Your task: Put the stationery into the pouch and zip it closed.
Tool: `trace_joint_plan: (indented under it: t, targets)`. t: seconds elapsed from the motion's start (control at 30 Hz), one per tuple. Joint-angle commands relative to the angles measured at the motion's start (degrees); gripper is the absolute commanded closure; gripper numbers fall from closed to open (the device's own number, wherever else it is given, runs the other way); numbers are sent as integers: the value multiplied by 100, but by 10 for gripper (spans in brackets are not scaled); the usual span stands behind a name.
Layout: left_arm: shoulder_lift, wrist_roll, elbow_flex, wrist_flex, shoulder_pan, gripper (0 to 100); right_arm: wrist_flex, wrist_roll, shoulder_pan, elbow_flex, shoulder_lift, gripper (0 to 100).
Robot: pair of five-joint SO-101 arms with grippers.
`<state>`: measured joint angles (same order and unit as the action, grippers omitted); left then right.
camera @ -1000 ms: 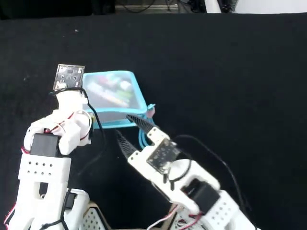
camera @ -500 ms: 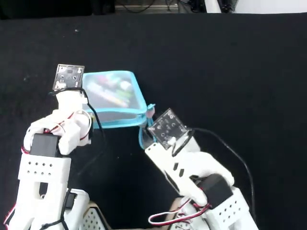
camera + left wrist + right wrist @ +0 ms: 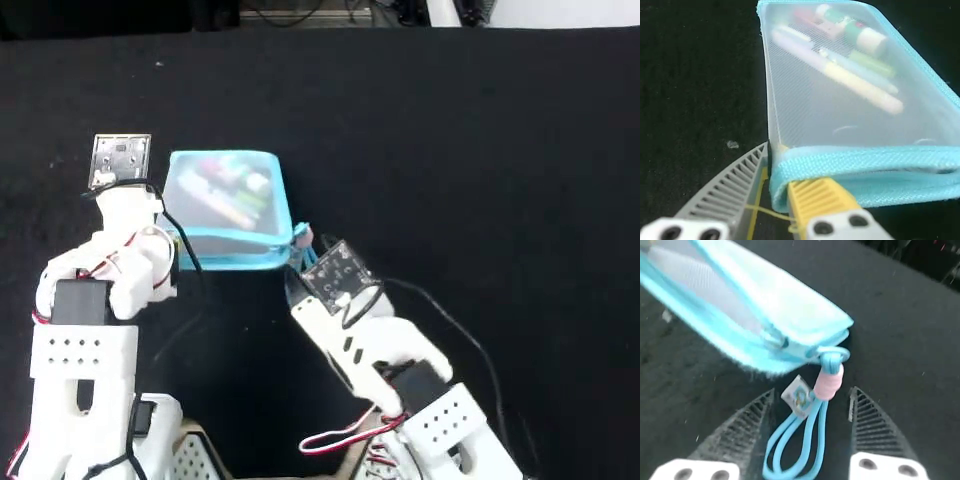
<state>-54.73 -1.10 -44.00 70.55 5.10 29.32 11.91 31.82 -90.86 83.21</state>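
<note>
A translucent pouch (image 3: 225,205) with turquoise trim lies on the black table, and pens and markers (image 3: 850,65) show through its mesh. My left gripper (image 3: 777,170) is shut on the pouch's near corner, with the grey finger (image 3: 735,195) on one side and the yellow finger (image 3: 820,200) on the other. At the opposite near corner sits the zipper slider (image 3: 775,340), from which a turquoise cord loop (image 3: 795,445) with a pink bead (image 3: 829,382) and a small tag (image 3: 797,396) trails. My right gripper (image 3: 813,390) is open and straddles that cord without touching it.
The black table (image 3: 480,150) stretches open to the right and behind the pouch. The two white arms (image 3: 90,330) (image 3: 400,370) take up the front edge, with cables trailing from them.
The right arm has turned and come down over the zipper cord at the pouch's corner. The left arm and the pouch have shifted a little to the left.
</note>
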Motion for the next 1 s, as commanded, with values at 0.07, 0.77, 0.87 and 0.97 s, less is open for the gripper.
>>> trace_joint_plan:
  t: [0.07,0.77,0.87,0.97]
  targets:
    - [-9,9,312,-62,92,970,-554,0,-79,-66,92,779]
    - [-18,-492,1464,457,576,970,-949,-35,-193,-57,-418,778]
    - [35,-369,1842,677,576,970,-1143,-62,-193,268,-1147,747]
    - [44,-325,1903,747,576,970,-1319,-448,-193,664,-1991,712]
